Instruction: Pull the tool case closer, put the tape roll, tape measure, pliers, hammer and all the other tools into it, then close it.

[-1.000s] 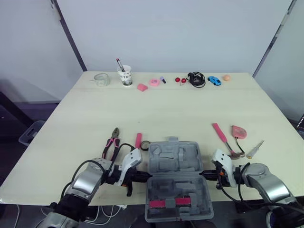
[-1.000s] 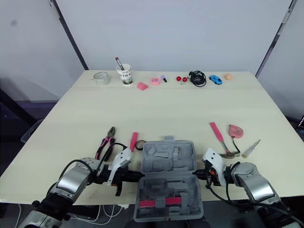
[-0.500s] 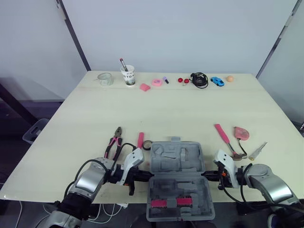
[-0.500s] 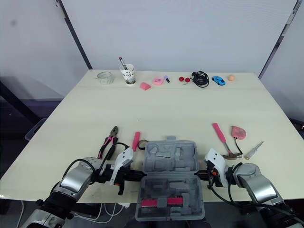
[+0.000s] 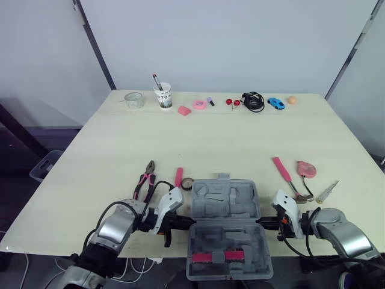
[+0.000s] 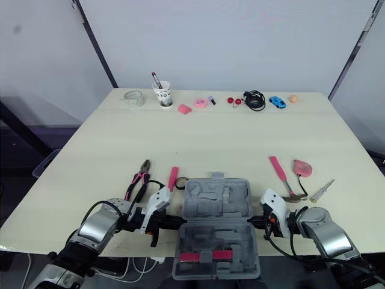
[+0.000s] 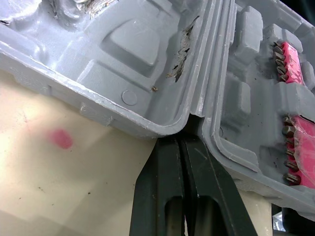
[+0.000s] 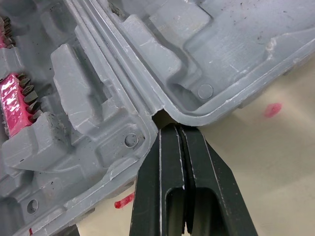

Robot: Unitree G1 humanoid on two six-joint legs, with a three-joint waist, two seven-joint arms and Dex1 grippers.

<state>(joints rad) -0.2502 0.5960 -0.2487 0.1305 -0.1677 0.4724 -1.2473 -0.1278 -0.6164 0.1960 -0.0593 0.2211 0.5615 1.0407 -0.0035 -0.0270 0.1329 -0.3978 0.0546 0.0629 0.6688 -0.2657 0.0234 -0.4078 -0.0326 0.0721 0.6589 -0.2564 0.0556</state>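
Open tool case (image 5: 225,226) between left claw (image 5: 182,224), right claw (image 5: 263,221).

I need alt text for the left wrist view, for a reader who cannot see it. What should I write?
The left gripper, fingers shut together, has its tip at the hinge notch of the open grey case. One half holds pink bit racks; the case lies on a pale table.

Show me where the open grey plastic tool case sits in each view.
Left eye view: grey plastic tool case, near table edge, centre.
Right eye view: case, same place.
Left wrist view: its hinge corner.
Right wrist view: opposite hinge corner.
Shared landmark: pink bit strip.
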